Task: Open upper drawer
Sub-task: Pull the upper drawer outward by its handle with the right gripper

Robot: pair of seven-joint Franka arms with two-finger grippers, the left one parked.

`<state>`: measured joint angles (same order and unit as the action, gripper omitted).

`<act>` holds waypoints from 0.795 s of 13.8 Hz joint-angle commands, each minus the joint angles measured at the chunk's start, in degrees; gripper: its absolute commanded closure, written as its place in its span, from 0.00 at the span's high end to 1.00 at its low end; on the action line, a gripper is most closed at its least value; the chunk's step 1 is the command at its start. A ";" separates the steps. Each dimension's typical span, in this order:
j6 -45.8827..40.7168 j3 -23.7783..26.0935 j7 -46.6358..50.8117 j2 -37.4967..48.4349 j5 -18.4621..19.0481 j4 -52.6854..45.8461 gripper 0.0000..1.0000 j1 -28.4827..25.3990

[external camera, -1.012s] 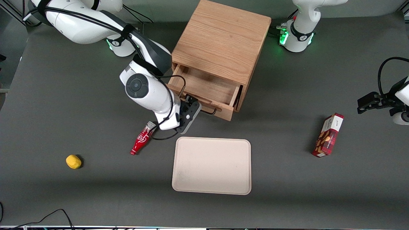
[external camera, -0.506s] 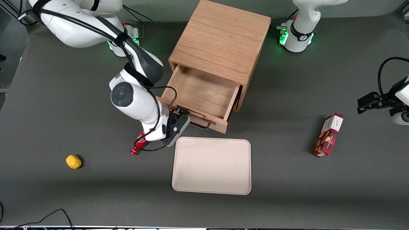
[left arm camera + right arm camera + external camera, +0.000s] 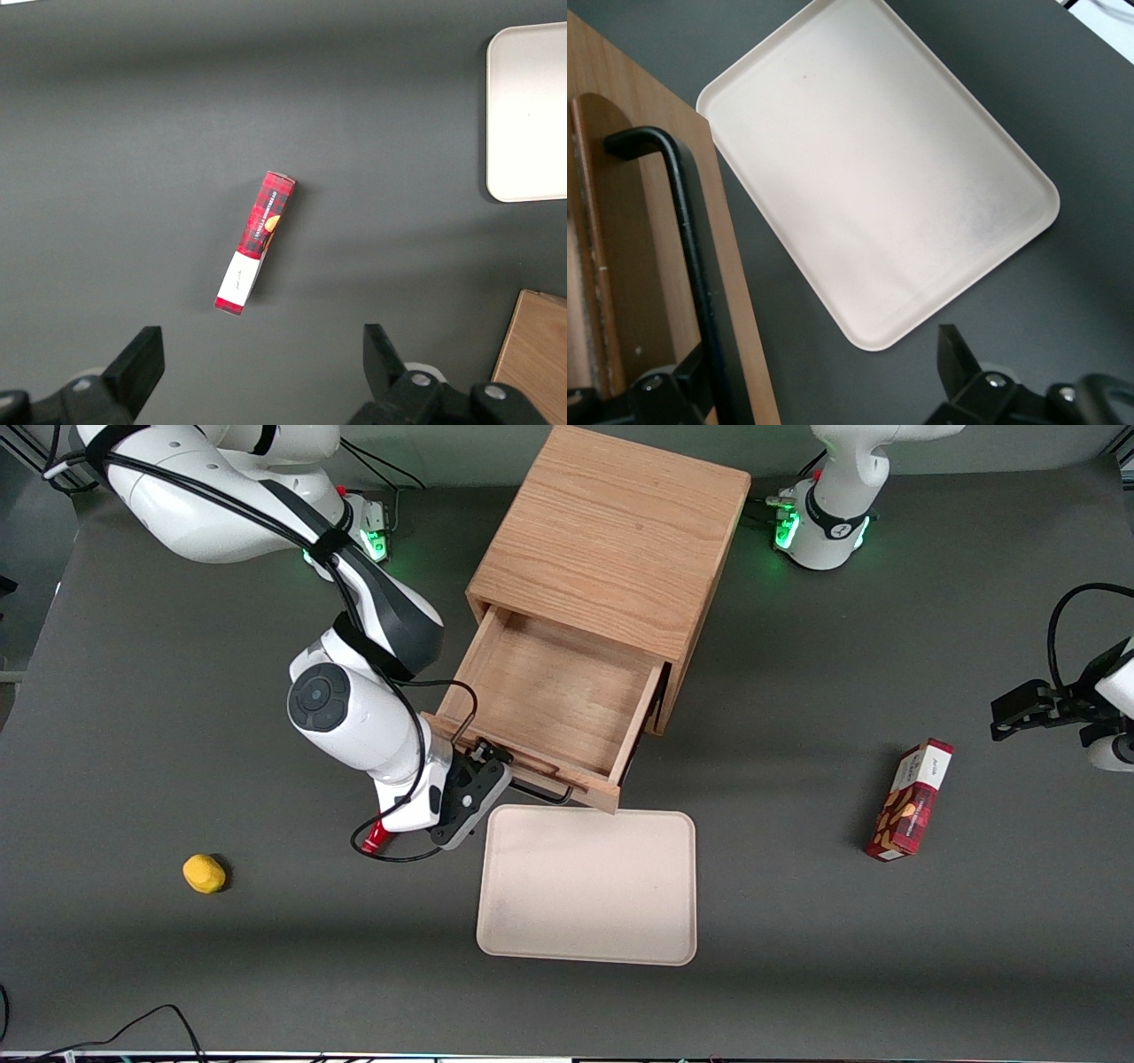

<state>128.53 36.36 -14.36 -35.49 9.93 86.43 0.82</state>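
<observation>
The bench (image 3: 133, 691) carries the cabinet (image 3: 611, 540), and the upper drawer (image 3: 554, 695) stands pulled far out of it toward the front camera, its front edge just above the tray (image 3: 586, 886). The handle (image 3: 691, 257) (a black wire bar) runs along the drawer front. The gripper (image 3: 483, 766) is at this handle, at the end toward the working arm; its fingers look parted wide, one beside the bar. Any further pull goes straight toward the tray.

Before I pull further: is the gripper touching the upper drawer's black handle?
Touching. In the right wrist view the upper drawer handle runs against one finger of the open gripper with no gap; the other finger stands clear.
</observation>
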 commanded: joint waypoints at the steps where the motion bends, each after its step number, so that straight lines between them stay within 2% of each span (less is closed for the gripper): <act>1: 1.90 -2.25 -0.59 -0.55 1.06 -0.56 1.00 -1.53; 7: -3.44 -1.38 -0.67 1.21 -2.63 -2.22 1.00 -1.53; 11: -7.32 -1.29 -2.95 1.04 -7.45 -4.25 1.00 -1.44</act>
<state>123.46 36.16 -15.02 -35.10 6.06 83.40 0.45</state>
